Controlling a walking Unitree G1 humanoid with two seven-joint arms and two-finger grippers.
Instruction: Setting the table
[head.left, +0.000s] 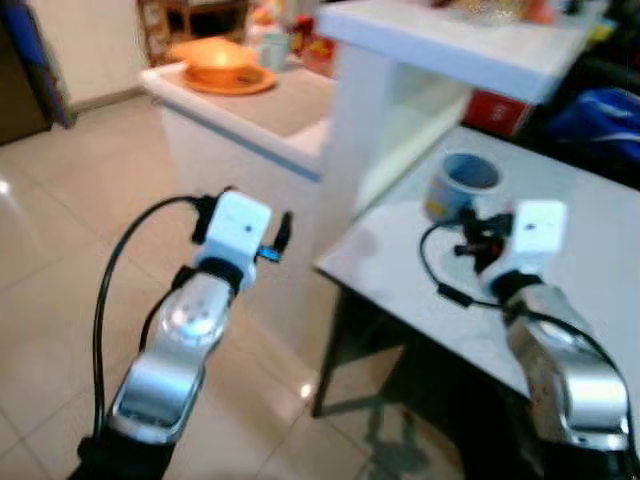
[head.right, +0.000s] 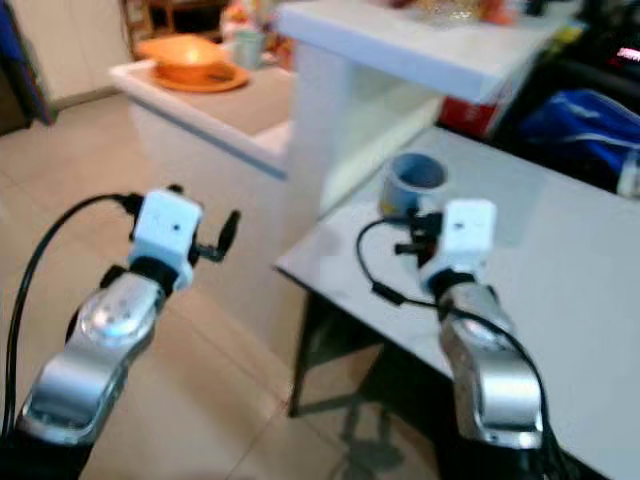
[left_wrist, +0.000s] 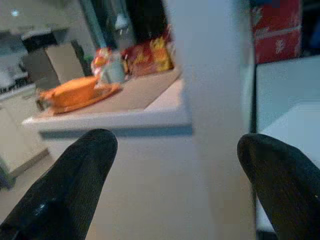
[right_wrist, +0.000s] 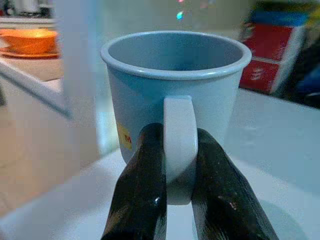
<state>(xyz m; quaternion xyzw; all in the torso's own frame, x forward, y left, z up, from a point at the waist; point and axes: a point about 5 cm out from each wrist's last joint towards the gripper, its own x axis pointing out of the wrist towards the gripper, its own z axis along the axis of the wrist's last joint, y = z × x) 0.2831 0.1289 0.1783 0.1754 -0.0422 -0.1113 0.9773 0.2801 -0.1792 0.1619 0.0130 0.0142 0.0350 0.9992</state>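
Note:
A light blue mug (right_wrist: 175, 85) with a yellow mark is held upright above the white table (head.left: 600, 260). My right gripper (right_wrist: 177, 137) is shut on its handle, one black finger on each side. The mug is lifted clear of the table. The mug (head.left: 462, 183) is just ahead of the right wrist. My left gripper (left_wrist: 175, 150) is open and holds nothing. It hangs over the floor in front of the white counter (head.left: 250, 130). An orange bowl (head.left: 222, 62) sits on an orange plate (head.left: 240, 84) on that counter.
A tall white shelf unit (head.left: 400, 110) stands between counter and table, close to the mug. A pale cup (head.left: 272, 45) and snack packets sit behind the bowl. A red box (head.left: 495, 108) and a blue bag (head.left: 600, 120) lie beyond the table. Tiled floor (head.left: 60, 250) spreads left.

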